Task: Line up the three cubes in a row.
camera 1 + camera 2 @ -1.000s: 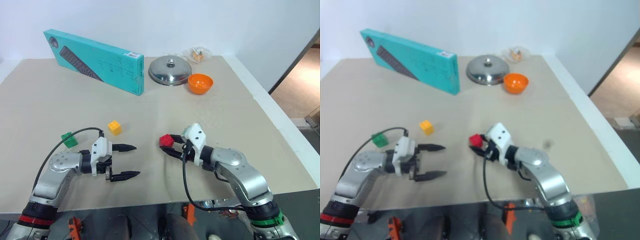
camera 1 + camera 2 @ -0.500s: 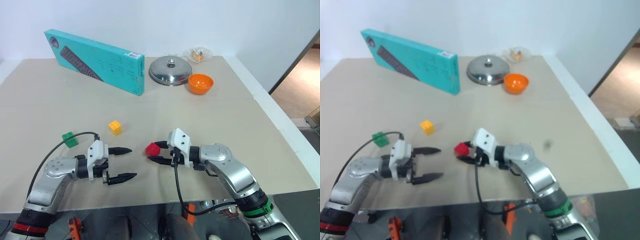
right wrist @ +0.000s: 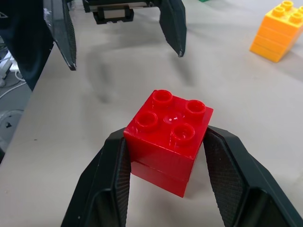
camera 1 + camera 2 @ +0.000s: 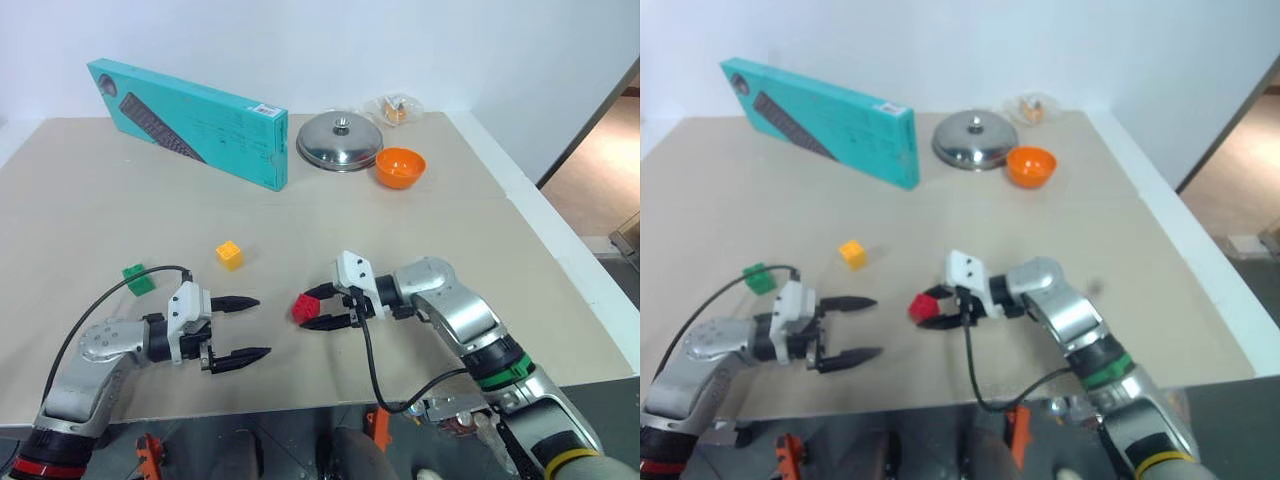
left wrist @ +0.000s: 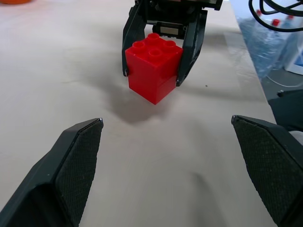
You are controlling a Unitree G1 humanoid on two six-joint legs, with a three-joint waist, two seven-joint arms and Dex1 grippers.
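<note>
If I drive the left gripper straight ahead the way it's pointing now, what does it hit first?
Most likely the red cube, held off the table in the right gripper, whose jaws are shut on it. It sits dead ahead between the open jaws of the left gripper. Depth is uncertain.

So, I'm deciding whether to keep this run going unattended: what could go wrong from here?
The right gripper pinches the red cube by its side faces, tilted, so it may land skewed or tip over on release. The open left gripper faces it close by, and the two could collide if either advances. The yellow cube and green cube lie apart and out of line, so a row still needs further moves.
</note>
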